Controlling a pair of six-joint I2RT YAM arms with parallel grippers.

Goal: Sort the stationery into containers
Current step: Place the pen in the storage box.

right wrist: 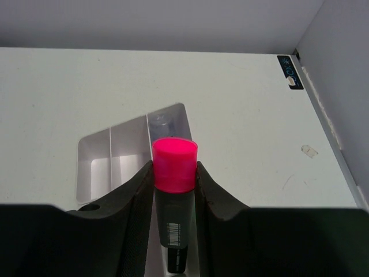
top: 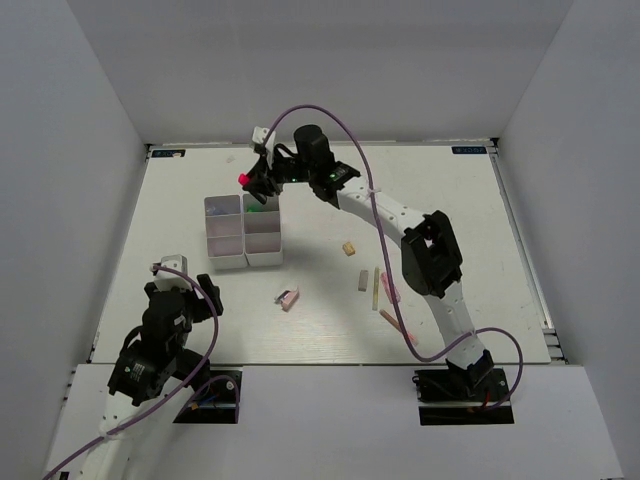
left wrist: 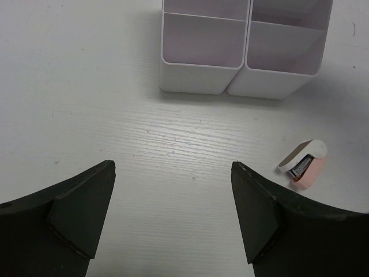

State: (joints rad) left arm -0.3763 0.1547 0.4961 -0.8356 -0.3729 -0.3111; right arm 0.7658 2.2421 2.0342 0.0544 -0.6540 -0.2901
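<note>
The right gripper (right wrist: 174, 170) pinches a pink highlighter (right wrist: 174, 158) and holds it above the far compartments of the white divided container (top: 228, 262), so this looks like the placing step. The next move calls for lowering it into one compartment, then letting go. The left gripper (left wrist: 173, 202) hangs spread wide over the surface (left wrist: 86, 86), near a pink stapler (left wrist: 304, 163).

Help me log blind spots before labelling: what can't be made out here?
- Top view: tray far compartments, partly hidden by right pincer and highlighter.
- Left wrist view: tray's far end, cut off by top edge.
- Top view: pencils, tiny, partly hidden by right arm.
</note>
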